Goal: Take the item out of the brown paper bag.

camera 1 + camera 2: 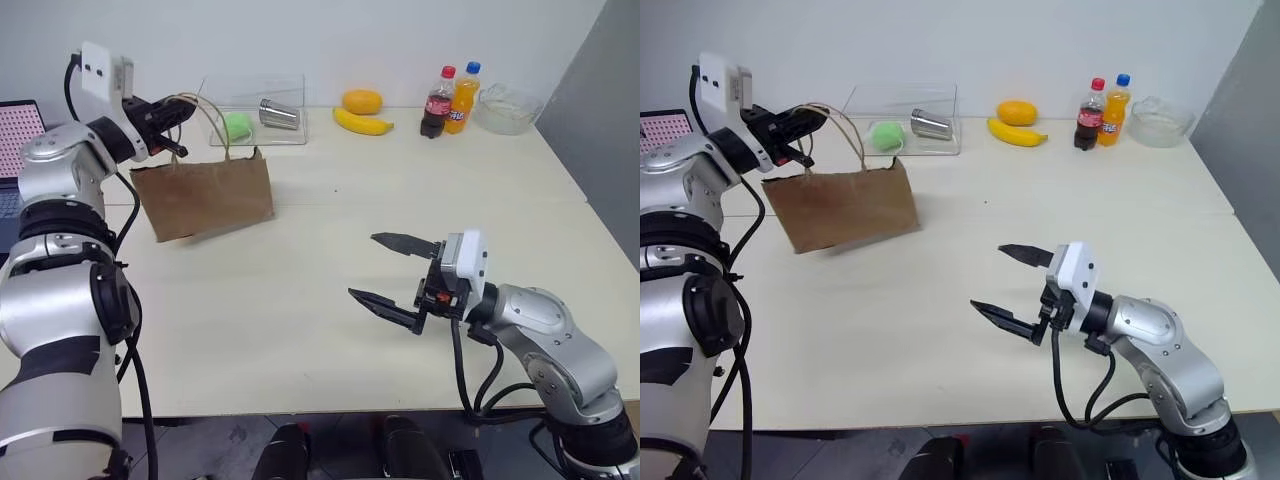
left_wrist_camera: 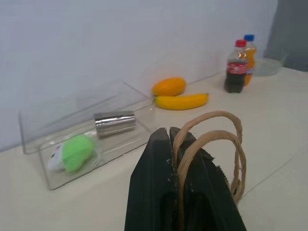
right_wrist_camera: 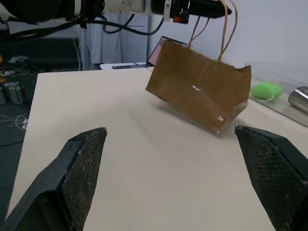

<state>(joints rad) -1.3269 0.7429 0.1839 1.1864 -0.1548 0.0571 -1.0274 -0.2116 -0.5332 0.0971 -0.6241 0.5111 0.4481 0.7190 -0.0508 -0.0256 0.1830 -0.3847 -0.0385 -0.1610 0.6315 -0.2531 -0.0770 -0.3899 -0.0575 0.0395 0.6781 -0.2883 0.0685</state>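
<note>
my left gripper point(image 1: 805, 122) is clamped tight on the two loop handles point(image 2: 211, 139) of the bag point(image 1: 845, 205), holding them up over the table's point(image 1: 940, 330) left side. the bag hangs tilted — one bottom corner dips toward the table while the rest is lifted, its long axis running across my view and its mouth facing up toward my fingers. i can't see the item; the bag's creased brown sides hide whatever is inside.

my right gripper point(image 1: 392, 270) hovers high over the table well to the right of the bag, jaws spread wide and holding nothing, pointing toward the bag.

behind the bag sits a clear box point(image 1: 285, 95) with a green ball point(image 1: 237, 125) and a steel cup point(image 1: 280, 114) lying on its side in it. further right along the back edge are an orange fruit point(image 1: 362, 101), a banana point(image 1: 363, 123), then a cola bottle point(image 1: 437, 102) with a red cap and red label touching an orange soda bottle point(image 1: 464, 97) with a blue cap — the writing on them is too small to read. a glass bowl point(image 1: 508, 107) stands just beyond them. a laptop point(image 1: 18, 125) shows at the far left edge.
</note>
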